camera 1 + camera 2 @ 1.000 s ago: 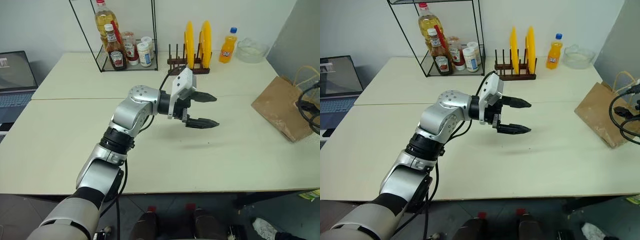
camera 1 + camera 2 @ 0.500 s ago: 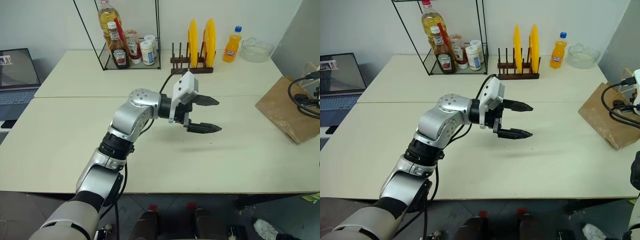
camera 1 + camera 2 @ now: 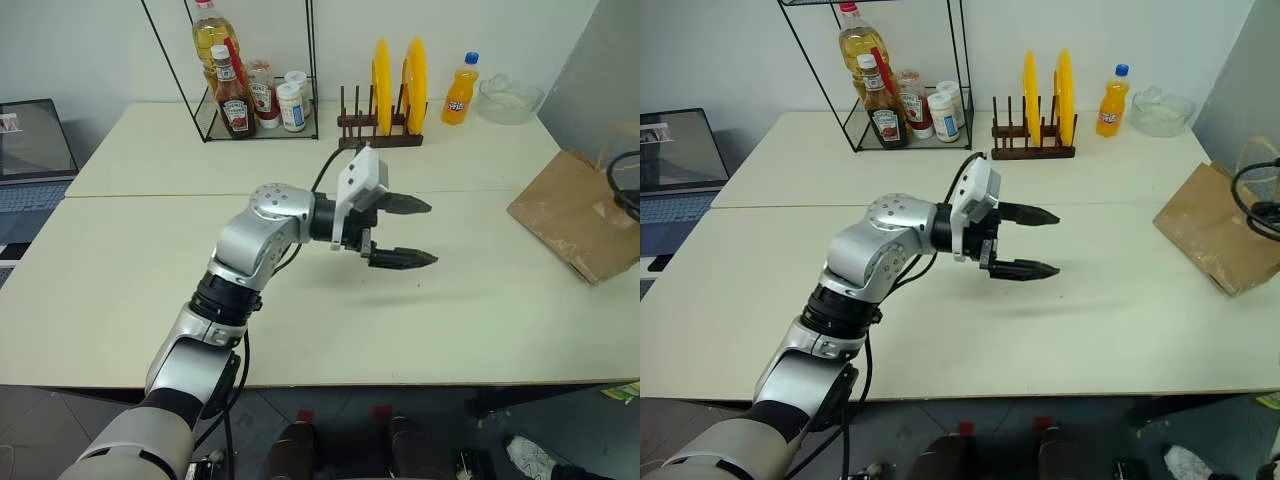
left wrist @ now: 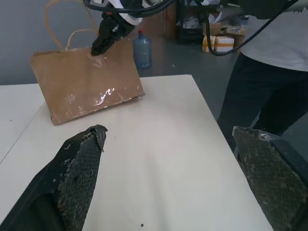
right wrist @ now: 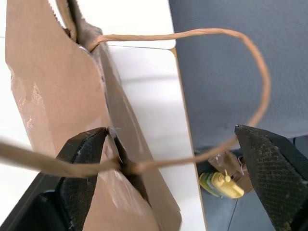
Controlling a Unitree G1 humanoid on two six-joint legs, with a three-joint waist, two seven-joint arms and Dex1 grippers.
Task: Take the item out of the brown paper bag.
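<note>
Left gripper [image 3: 415, 232] hovers over the counter [image 3: 480, 300], jaws wide apart and empty; the brown paper bag [image 3: 575, 215] lies well ahead of it. Right gripper [image 4: 103, 41], spread wide, sits at the bag's top, one cord handle [image 5: 231, 72] looping between its fingers

I can read almost no lettering from here. The ketchup bottle [image 3: 234, 100] in the wire rack [image 3: 250, 70] carries a dark label shaped like a Heinz keystone, but I can't actually make out the word. The orange soda bottle [image 3: 459, 92] at the back of the table has a dark label patch with unreadable print. The two small white jars [image 3: 291, 103] beside the ketchup show blue label marks, too small for me to read. The laptop screen [image 3: 32, 137] shows a tiny reddish mark, illegible. The brown paper bag [image 4: 86, 82] bears no print I can see.
</note>
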